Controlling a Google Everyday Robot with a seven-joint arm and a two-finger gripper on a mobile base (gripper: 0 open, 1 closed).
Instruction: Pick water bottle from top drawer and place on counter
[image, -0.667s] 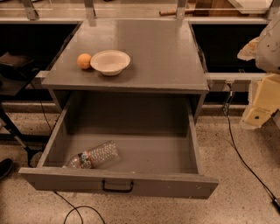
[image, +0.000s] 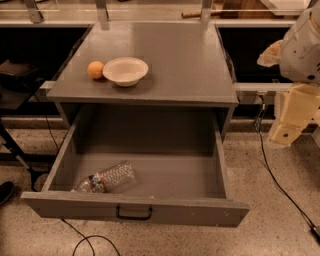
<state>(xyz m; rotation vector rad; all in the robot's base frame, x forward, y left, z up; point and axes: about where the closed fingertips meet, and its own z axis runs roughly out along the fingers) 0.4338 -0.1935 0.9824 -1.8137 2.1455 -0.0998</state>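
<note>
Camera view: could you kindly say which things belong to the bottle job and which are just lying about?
Job: clear crinkled plastic water bottle, lying in the open grey metal top drawer; grey metal counter; cream gripper, off to the drawer's right.
Lying about: round orange fruit; white shallow bowl.

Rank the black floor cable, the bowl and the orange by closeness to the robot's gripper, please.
The gripper hangs right of the counter.
1. The black cable, on the floor just below it.
2. The bowl, on the counter's left half.
3. The orange, left of the bowl, farthest.
</note>
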